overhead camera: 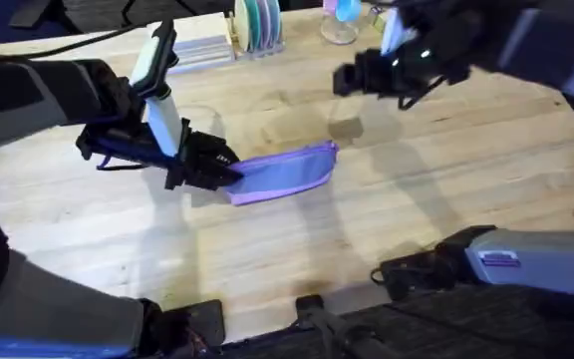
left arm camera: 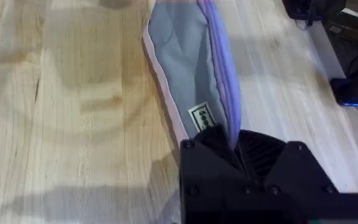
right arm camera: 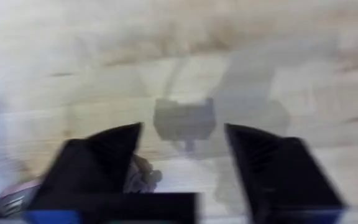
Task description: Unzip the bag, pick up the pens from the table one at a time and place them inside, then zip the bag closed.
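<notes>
Bag point(overhead camera: 285, 172) on surface point(overhead camera: 267, 249), zipper apparently shut; left tool point(overhead camera: 222, 168) grasping its end; right tool point(overhead camera: 352, 80) released, aloft; no pens visible.

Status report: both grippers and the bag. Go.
Left gripper shut on bag end. Right gripper open, raised above table, holding nothing. Nothing blocking the bag.

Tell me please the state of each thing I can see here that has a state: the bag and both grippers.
the bag: lying flat on the table, one end held; whether the zipper is open, cannot tell.
left gripper: shut on the end of the bag.
right gripper: open, empty, raised above the table beyond the bag.
</notes>
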